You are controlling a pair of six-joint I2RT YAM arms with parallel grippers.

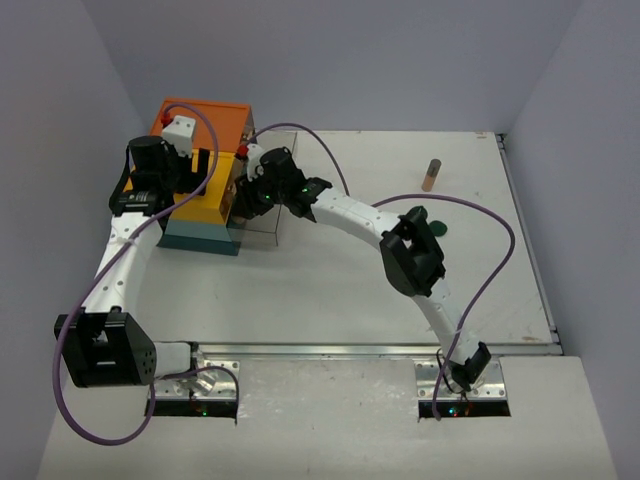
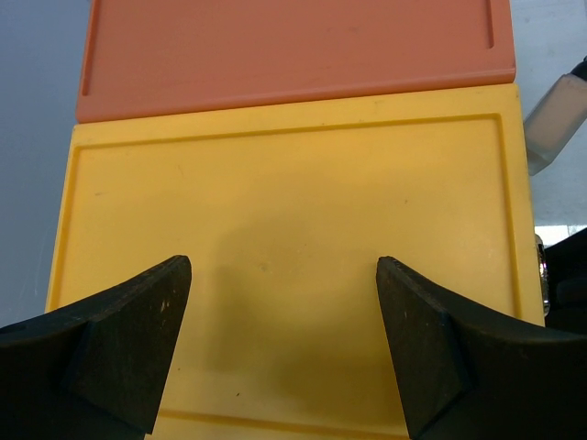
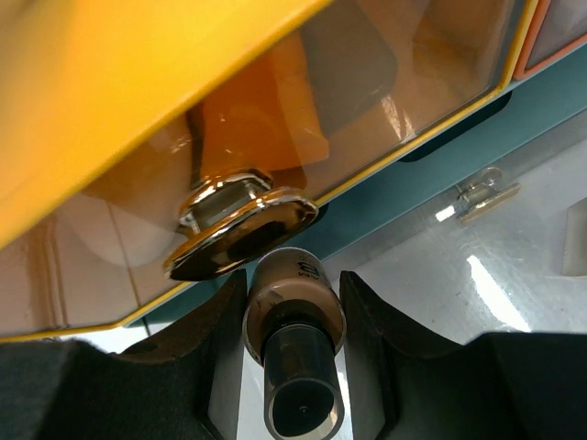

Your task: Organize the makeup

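Two hands at drawer box (image 1: 205, 205). Right hand (image 3: 292, 293) grasps brown bottle (image 3: 295, 321) just under shiny knob (image 3: 240, 229). Left hand (image 2: 282, 302) released above yellow top (image 2: 293, 202). Second bottle (image 1: 431, 175) waits on worktop (image 1: 400, 290). Step: putting bottle away. Next, likely: slip bottle into box, missing knob.

Left pincer (image 2: 282, 275), jaws apart, above yellow panel (image 2: 293, 183); orange panel (image 2: 293, 46) beyond.

Small print on the brown bottle (image 3: 295, 307) is unreadable.
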